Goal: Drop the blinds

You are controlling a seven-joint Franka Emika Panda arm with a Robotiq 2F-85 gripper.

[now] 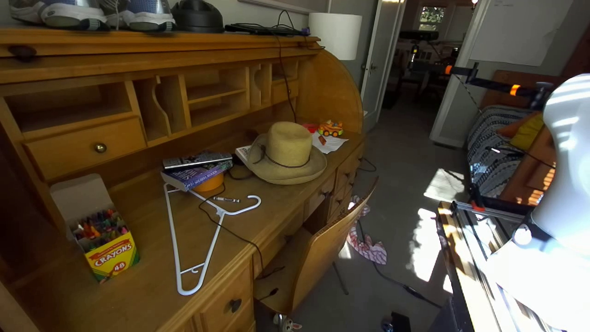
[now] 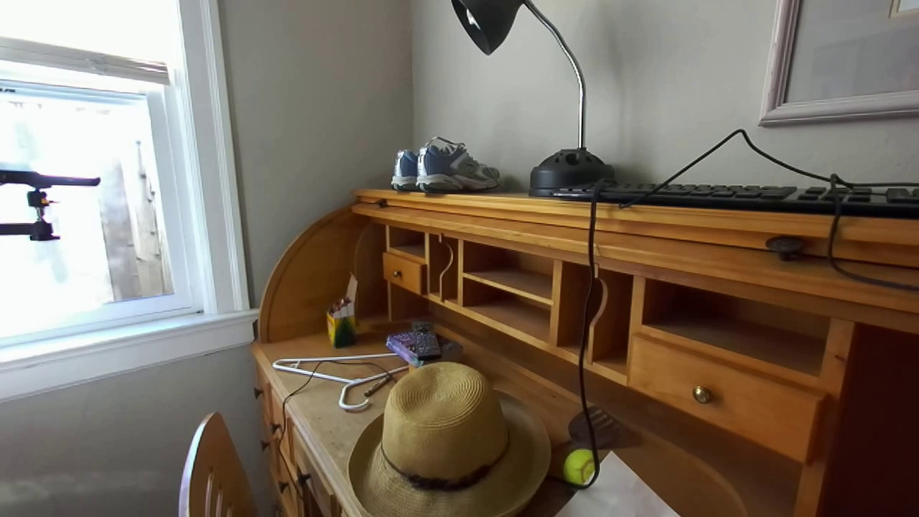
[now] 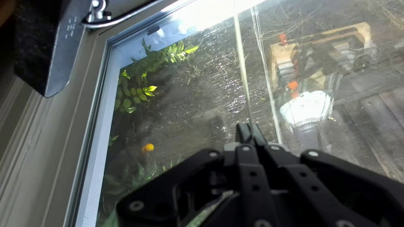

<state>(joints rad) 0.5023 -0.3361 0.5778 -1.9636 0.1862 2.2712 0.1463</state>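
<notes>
The blinds point(image 2: 86, 61) are bunched up as a pale horizontal stack across the upper part of the window point(image 2: 79, 194) in an exterior view. A thin pale cord point(image 3: 241, 63) hangs down in front of the window glass in the wrist view. My gripper point(image 3: 252, 134) is shut, with this cord running in between its fingertips. Another pale cord point(image 3: 266, 72) hangs just right of the fingertips, apart from them. The cord's lower end is hidden behind the gripper. The gripper is out of view in both exterior views; part of the white arm point(image 1: 564, 184) shows at the right edge.
The window frame point(image 3: 79, 104) runs close along the left in the wrist view. A wooden desk point(image 1: 152, 193) holds a hat point(image 1: 290, 152), hanger point(image 1: 221, 212) and crayon box point(image 1: 110, 253). A chair point(image 1: 318, 244) stands at it. A black mount point(image 2: 36, 208) stands before the window.
</notes>
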